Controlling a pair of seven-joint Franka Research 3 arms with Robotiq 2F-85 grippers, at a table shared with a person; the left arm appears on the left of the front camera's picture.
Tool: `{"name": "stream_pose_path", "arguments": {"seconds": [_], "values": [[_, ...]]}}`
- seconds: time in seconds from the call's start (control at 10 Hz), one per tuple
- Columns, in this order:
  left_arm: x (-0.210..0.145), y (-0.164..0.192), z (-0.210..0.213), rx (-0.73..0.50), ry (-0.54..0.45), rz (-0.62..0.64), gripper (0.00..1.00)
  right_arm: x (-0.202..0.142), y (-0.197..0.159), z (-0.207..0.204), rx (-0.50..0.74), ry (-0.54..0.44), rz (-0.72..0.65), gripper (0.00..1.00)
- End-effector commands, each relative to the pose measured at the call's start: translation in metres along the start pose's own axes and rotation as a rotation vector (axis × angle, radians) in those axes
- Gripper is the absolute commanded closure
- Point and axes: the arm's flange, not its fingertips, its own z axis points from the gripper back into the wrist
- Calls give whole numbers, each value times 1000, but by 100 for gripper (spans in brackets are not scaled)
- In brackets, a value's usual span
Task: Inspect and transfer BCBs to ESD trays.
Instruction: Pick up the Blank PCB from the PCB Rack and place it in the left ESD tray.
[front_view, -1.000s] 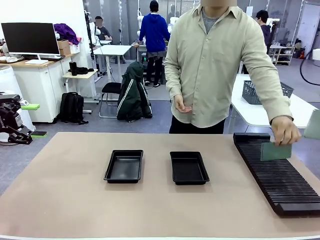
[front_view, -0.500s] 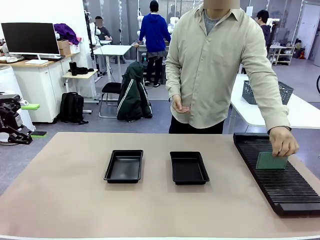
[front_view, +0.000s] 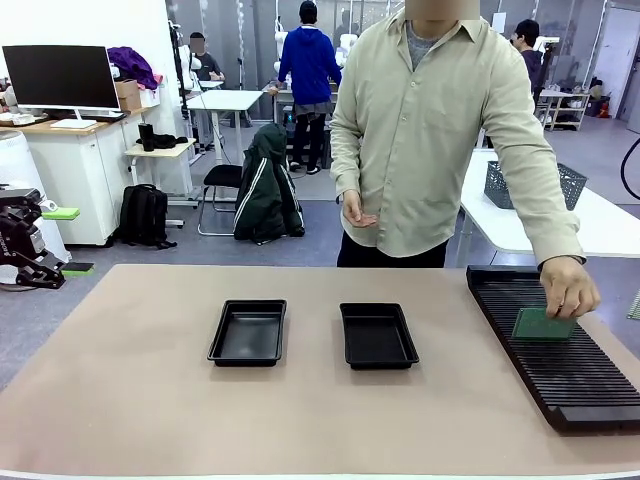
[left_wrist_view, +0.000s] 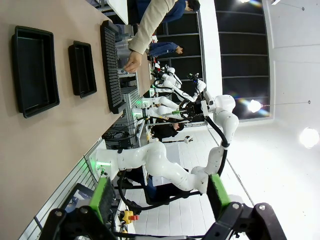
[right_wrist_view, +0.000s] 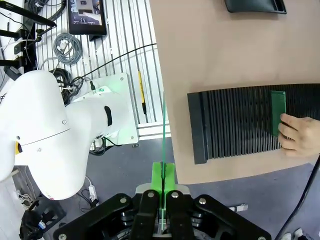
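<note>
in the right hand (right_wrist_view: 163, 169), a green bcb (right_wrist_view: 163, 125) sits clamped edge-on.

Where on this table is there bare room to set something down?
The widest bare stretch of table lies left of the left tray. The strip along the near edge, in front of both trays, is bare, as is the gap between the right tray and the rack. Crowded: the rack's far half, where a person's hand holds a green board.
</note>
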Motion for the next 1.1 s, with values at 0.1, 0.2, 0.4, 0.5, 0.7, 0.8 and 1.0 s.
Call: {"name": "stream_pose_path", "arguments": {"seconds": [0.1,0.2,0.4,0.5,0.7,0.8,1.0], "values": [[0,-1,1,1,-5,-3,0,4,-6,4,-13,14,-29,98],[0,-1,1,1,-5,-3,0,4,-8,5,-13,12,-32,98],[0,-1,1,1,-5,-3,0,3,-11,6,-14,12,-42,98],[0,-1,1,1,-5,-3,0,1,-11,8,-23,-3,-44,98],[0,-1,1,1,-5,-3,0,1,-3,4,-4,0,-14,98],[0,-1,1,1,-5,-3,0,1,-3,4,-4,0,-14,98],[0,-1,1,1,-5,-3,0,1,-3,4,-4,0,-14,98]]}}
